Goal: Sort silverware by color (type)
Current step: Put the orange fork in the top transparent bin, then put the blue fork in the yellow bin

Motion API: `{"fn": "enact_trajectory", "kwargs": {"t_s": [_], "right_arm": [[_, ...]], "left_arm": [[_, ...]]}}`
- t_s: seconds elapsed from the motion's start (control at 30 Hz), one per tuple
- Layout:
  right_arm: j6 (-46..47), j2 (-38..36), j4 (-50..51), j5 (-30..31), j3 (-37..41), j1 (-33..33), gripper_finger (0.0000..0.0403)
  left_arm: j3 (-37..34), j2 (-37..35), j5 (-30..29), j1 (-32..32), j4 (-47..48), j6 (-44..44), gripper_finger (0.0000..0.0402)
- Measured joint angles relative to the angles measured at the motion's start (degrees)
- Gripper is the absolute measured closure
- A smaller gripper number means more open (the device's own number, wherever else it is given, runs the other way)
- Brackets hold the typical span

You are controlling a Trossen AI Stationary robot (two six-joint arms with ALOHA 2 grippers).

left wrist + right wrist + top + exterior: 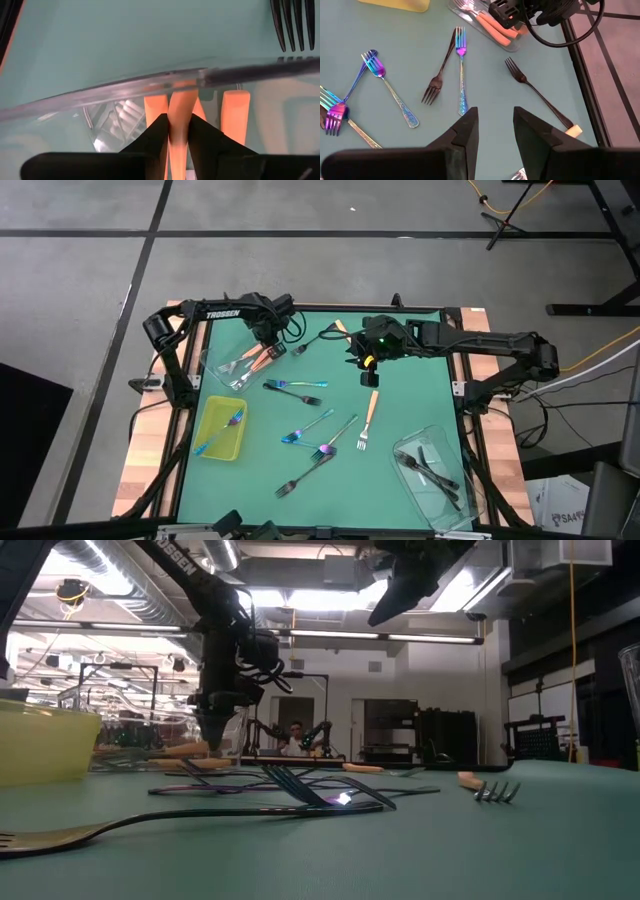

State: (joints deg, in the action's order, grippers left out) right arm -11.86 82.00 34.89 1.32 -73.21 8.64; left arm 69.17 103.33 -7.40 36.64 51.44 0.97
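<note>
A green-topped table (400, 395) carries everything here. Far left, a clear tub (222, 366) sits on the mat with orange-handled forks (255, 363) inside. Nearer on the left, a yellow-green tray (222, 442) holds an iridescent fork (222, 430). Near right, a second clear tub (447, 498) holds dark forks (432, 473). Loose across the middle lie iridescent forks (305, 429), dark forks (305, 473) and an orange-handled fork (368, 418).
</note>
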Motion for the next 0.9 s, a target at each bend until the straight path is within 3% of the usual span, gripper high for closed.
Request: {"fn": "enact_trajectory", "kwargs": {"t_s": [0.4, 0.67, 0.9], "right_arm": [[0.0, 0.0, 0.3, 0.0, 0.0, 0.0, 0.0290], [0.0, -0.1, 1.7, 0.0, 0.0, 0.0, 0.0290], [0.0, -0.1, 1.7, 0.4, 0.0, 0.0, 0.0290]], "left_arm": [[0.0, 0.0, 0.0, 0.0, -1.7, 0.0, 0.0280], [0.0, -1.2, 0.0, -0.2, 1.1, 0.4, 0.0280], [0.0, -7.4, 0.0, -1.7, 6.0, 0.4, 0.0280]]}}
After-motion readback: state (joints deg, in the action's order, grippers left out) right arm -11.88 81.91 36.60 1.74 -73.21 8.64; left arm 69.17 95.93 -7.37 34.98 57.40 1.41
